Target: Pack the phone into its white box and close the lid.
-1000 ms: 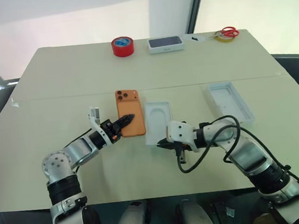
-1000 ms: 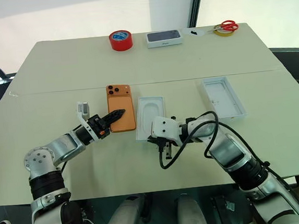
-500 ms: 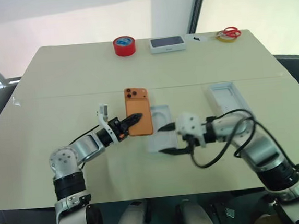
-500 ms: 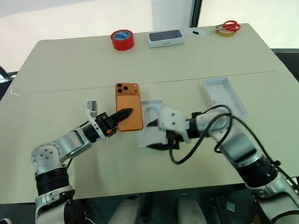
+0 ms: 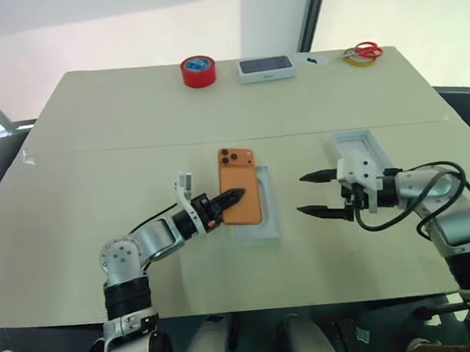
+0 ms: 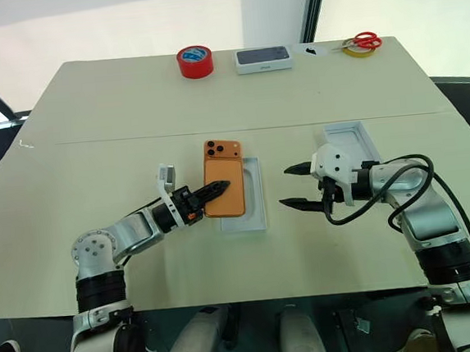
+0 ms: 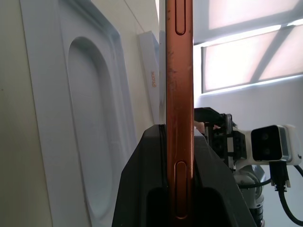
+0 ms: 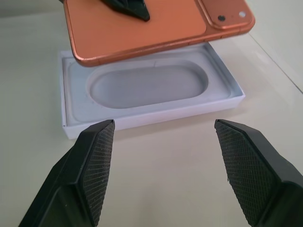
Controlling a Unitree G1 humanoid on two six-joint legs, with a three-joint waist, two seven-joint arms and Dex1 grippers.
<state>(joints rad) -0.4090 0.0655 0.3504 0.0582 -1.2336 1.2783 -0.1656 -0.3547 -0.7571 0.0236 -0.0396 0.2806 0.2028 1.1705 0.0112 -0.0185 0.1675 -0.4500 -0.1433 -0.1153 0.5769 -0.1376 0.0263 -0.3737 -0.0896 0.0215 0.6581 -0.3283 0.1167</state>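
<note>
The left gripper (image 5: 230, 199) pinches the phone (image 5: 240, 185), holding it just above the box (image 5: 270, 222). The right gripper (image 5: 316, 193) hangs open beside the box. Packing step: next, line the phone up and lower it in flat.

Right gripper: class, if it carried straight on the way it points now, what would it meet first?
Probably the white tray under the held phone; the right gripper is open and aimed at its side wall.
</note>
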